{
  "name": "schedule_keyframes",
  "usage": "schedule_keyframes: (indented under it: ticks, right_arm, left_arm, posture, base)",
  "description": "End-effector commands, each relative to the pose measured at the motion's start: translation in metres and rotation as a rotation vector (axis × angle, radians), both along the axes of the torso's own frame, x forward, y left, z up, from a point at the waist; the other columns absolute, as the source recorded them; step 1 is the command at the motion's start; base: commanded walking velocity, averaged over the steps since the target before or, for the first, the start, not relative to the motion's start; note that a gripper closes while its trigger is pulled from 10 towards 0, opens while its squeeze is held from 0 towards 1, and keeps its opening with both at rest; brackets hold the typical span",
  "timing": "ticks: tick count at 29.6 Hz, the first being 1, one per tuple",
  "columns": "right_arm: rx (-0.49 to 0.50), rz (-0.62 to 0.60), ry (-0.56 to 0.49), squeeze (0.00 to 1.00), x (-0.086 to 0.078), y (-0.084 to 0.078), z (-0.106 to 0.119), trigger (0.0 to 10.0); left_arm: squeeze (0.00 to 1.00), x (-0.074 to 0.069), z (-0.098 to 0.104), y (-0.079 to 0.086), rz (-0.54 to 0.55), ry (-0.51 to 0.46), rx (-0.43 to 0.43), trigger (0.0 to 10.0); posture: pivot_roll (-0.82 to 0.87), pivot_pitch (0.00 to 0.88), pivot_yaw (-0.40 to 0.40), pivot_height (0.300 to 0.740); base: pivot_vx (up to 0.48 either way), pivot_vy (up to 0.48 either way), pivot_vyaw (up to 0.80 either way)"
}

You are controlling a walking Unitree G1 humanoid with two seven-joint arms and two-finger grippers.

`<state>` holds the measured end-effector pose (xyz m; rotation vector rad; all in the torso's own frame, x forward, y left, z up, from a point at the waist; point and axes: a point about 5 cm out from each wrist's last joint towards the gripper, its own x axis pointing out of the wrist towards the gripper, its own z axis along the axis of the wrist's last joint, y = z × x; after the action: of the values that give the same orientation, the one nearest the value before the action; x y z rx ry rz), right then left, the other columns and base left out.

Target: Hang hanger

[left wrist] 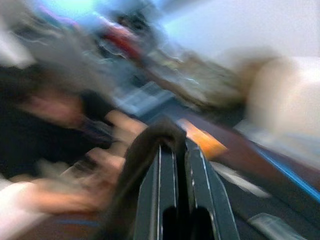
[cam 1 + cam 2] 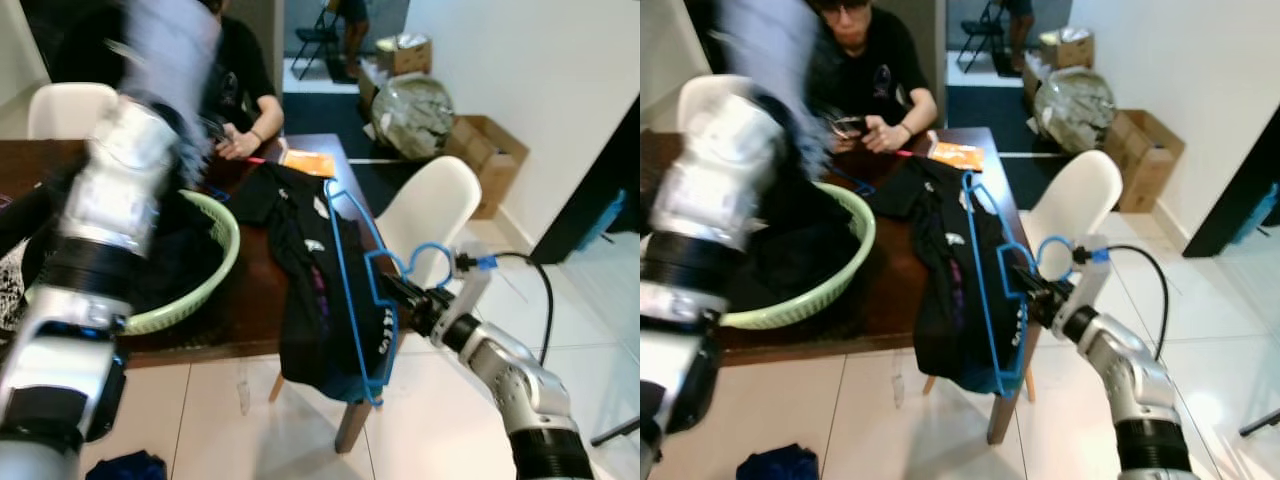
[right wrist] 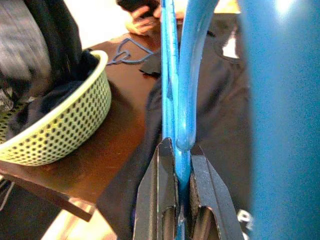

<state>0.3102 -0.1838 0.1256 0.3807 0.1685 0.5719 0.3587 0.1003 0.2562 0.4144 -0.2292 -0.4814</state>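
A blue wire hanger [image 2: 347,280] stands upright at the right edge of the dark wooden table [image 2: 250,305]. My right gripper [image 2: 392,288] is shut on it just below its hook [image 2: 430,250]. In the right wrist view the fingers [image 3: 165,170] pinch the blue wire [image 3: 187,75]. A black shirt [image 2: 300,260] lies on the table and droops over its edge, right beside the hanger. My left arm [image 2: 110,200] is raised and blurred at the left. Its gripper [image 1: 179,147] is shut and points towards a seated person, with a dark strip over one fingertip.
A green mesh basket [image 2: 218,268] with dark clothes sits on the table's left. A person [image 2: 235,80] sits at the far side. A white chair [image 2: 440,200] stands behind the hanger. Cardboard boxes [image 2: 490,150] and a bag [image 2: 415,110] line the right wall. Blue cloth [image 2: 125,467] lies on the floor.
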Motion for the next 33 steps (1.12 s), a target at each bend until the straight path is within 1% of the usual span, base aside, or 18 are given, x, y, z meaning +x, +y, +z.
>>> schedule_keyframes:
  ticks: [1,2,3,5,11,15,18,19,20,21,22,24,25,29,30,31,32,33]
  right_arm:
    - [0.011,0.011,-0.007,0.0,0.0,0.004,0.003,10.0]
    - [0.012,0.012,-0.005,0.0,0.0,0.003,0.002,10.0]
    - [0.012,0.012,-0.005,0.0,0.0,0.003,0.002,10.0]
    - [0.017,0.018,-0.001,0.0,0.001,0.004,0.002,10.0]
    - [0.02,0.024,0.003,0.0,0.002,0.005,0.001,10.0]
    - [0.02,0.027,0.007,0.0,0.001,0.005,0.0,10.0]
    - [0.021,0.026,0.008,0.0,0.001,0.005,-0.001,10.0]
    - [0.023,0.026,0.008,0.0,0.001,0.005,-0.001,10.0]
    - [0.026,0.027,0.009,0.0,0.001,0.005,-0.001,10.0]
    - [0.026,0.027,0.009,0.0,0.001,0.005,-0.001,10.0]
    - [0.027,0.028,0.009,0.0,0.002,0.005,-0.001,10.0]
    - [0.027,0.028,0.01,0.0,0.002,0.005,0.0,10.0]
    - [0.028,0.029,0.01,0.0,0.002,0.005,0.0,10.0]
    - [0.028,0.029,0.01,0.0,0.002,0.005,0.0,10.0]
    - [0.028,0.029,0.01,0.0,0.003,0.005,0.0,10.0]
    - [0.028,0.029,0.01,0.0,0.003,0.005,0.0,10.0]
    - [0.026,0.03,0.01,0.0,0.003,0.004,0.0,10.0]
    - [0.026,0.03,0.01,0.0,0.003,0.004,0.0,10.0]
  left_arm:
    - [0.0,-0.011,-0.009,-0.021,-0.098,0.054,0.026,0.0]
    - [0.0,-0.024,-0.025,-0.036,-0.164,0.124,0.009,0.0]
    - [0.0,-0.024,-0.025,-0.036,-0.164,0.124,0.009,0.0]
    - [0.0,-0.043,-0.035,-0.054,-0.257,0.197,-0.017,0.0]
    - [0.0,-0.052,-0.038,-0.063,-0.3,0.239,-0.036,0.0]
    - [0.0,-0.079,-0.062,-0.066,-0.379,0.409,0.097,0.0]
    - [0.0,-0.085,-0.066,-0.065,-0.379,0.443,0.115,0.0]
    - [0.0,-0.093,-0.078,-0.058,-0.389,0.488,0.235,0.0]
    - [0.0,-0.107,-0.099,-0.042,-0.39,0.577,0.426,0.0]
    - [0.0,-0.107,-0.099,-0.042,-0.39,0.577,0.426,0.0]
    - [0.0,-0.111,-0.106,-0.034,-0.375,0.613,0.483,0.0]
    - [0.0,-0.112,-0.109,-0.028,-0.354,0.638,0.499,0.0]
    - [1.0,-0.115,-0.112,-0.017,-0.333,0.673,0.521,8.2]
    - [1.0,-0.12,-0.109,-0.011,-0.343,0.7,0.522,8.4]
    - [1.0,-0.121,-0.106,-0.009,-0.349,0.702,0.525,9.0]
    - [1.0,-0.122,-0.104,-0.007,-0.349,0.708,0.53,9.0]
    - [1.0,-0.124,-0.098,-0.004,-0.367,0.715,0.536,10.0]
    - [1.0,-0.124,-0.098,-0.004,-0.367,0.715,0.536,10.0]
  posture:
    - [0.06,0.007,-0.013,0.74]
    - [0.07,0.006,-0.015,0.74]
    - [0.07,0.006,-0.015,0.74]
    - [0.08,0.002,-0.019,0.74]
    - [0.08,0.0,-0.017,0.74]
    - [0.08,0.0,-0.012,0.74]
    - [0.08,0.0,-0.012,0.74]
    - [0.08,0.0,-0.012,0.74]
    - [0.08,0.0,-0.013,0.74]
    - [0.08,0.0,-0.013,0.74]
    - [0.08,0.0,-0.014,0.74]
    - [0.08,0.0,-0.015,0.74]
    - [0.08,0.0,-0.016,0.74]
    - [0.08,0.0,-0.016,0.74]
    - [0.08,0.0,-0.018,0.74]
    - [0.08,0.0,-0.018,0.74]
    - [0.08,0.0,-0.02,0.74]
    - [0.08,0.0,-0.02,0.74]
  base:
    - [0.0,0.0,0.0]
    - [0.0,0.0,0.0]
    - [0.0,0.0,0.0]
    - [0.0,0.0,0.0]
    - [0.0,0.0,0.0]
    - [0.0,0.0,0.0]
    - [0.0,0.0,0.0]
    - [0.0,0.0,0.0]
    - [0.0,0.0,0.0]
    - [0.0,0.0,0.0]
    - [0.0,0.0,0.0]
    - [0.0,0.0,0.0]
    - [0.0,0.0,0.0]
    - [0.0,0.0,0.0]
    - [0.0,0.0,0.0]
    - [0.0,0.0,0.0]
    - [0.0,0.0,0.0]
    - [0.0,0.0,0.0]
